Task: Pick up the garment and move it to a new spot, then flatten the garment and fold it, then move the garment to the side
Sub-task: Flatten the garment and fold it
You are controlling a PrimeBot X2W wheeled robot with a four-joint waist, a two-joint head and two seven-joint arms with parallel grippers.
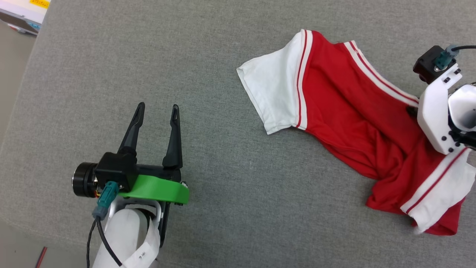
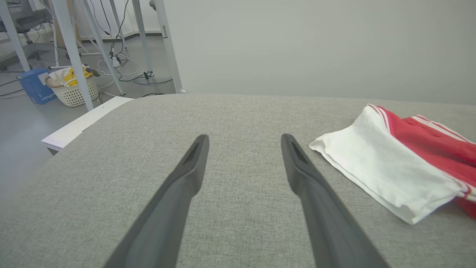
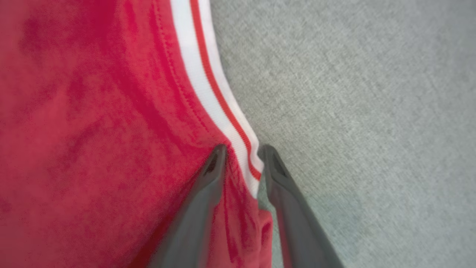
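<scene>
Your right gripper is pinching the striped trim of the garment, which is lying crumpled at the right of the tabletop; so thin a hold is probably risking a slip on lifting, while your left gripper is hovering spread and empty, well apart

The left gripper sits at 8 o'clock in the head view, its fingers spread wide and pointing toward 12. At 3 o'clock, the right gripper has its fingers nearly together, pinching the garment.
</scene>
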